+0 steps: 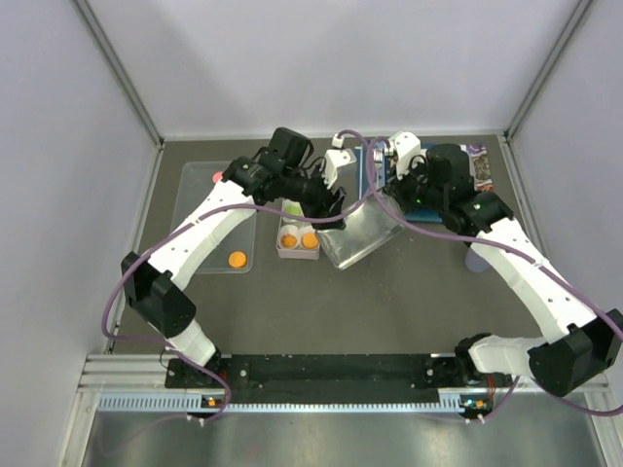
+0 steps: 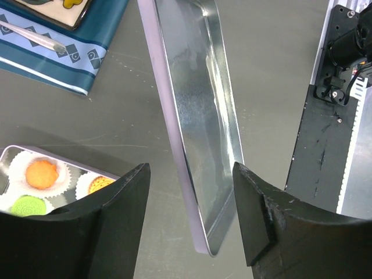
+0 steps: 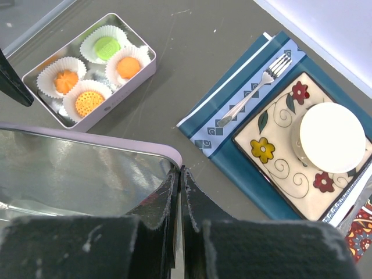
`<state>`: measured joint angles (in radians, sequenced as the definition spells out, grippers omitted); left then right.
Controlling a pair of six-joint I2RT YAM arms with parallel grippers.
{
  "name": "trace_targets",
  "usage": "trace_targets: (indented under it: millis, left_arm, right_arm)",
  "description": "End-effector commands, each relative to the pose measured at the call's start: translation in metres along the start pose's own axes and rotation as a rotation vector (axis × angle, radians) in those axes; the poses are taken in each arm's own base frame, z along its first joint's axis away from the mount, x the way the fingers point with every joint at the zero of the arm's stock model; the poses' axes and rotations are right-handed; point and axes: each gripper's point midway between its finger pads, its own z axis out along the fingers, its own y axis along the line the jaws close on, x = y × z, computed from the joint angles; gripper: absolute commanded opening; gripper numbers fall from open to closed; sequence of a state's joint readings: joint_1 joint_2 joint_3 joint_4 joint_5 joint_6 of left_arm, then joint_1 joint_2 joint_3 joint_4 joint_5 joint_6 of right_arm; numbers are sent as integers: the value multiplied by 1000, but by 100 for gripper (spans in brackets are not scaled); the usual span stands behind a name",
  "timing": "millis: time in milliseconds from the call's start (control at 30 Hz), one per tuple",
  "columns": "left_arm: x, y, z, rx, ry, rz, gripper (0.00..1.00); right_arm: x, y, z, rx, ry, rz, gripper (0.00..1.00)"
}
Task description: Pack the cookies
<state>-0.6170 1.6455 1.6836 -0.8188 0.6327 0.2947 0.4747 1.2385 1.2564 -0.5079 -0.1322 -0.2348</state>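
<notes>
Sitting boxed: cookies (image 3: 128, 67) orange, green; right pincer (image 3: 179, 174) pinching lid (image 3: 75, 174), left pincer (image 2: 190, 170) spread.

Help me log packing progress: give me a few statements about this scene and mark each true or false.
1. Each of the four cups in the box holds a cookie. True.
2. The right pincer is shut on the lid. True.
3. The lid sits on the box. False: it is held up beside the box, which is uncovered.
4. The fork lies on the plate. False: it lies on the blue mat, beside the plate.
5. An orange cookie lies on the tray left of the box. True.
</notes>
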Motion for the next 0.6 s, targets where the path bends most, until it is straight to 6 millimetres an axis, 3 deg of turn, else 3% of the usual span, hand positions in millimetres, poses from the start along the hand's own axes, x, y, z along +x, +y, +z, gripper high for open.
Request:
trace_targets:
  millis: [0, 333, 567]
  left_arm:
    - [-8, 4, -2, -16, -15, 44, 62]
    - [0, 9, 6, -9, 13, 43, 60]
    - [4, 2, 10, 26, 32, 42, 56]
  right_arm:
    - [-25, 1, -11, 16, -95, 8, 0]
    - [-25, 9, -23, -14, -129, 16, 0]
    - [-26, 9, -25, -7, -138, 22, 0]
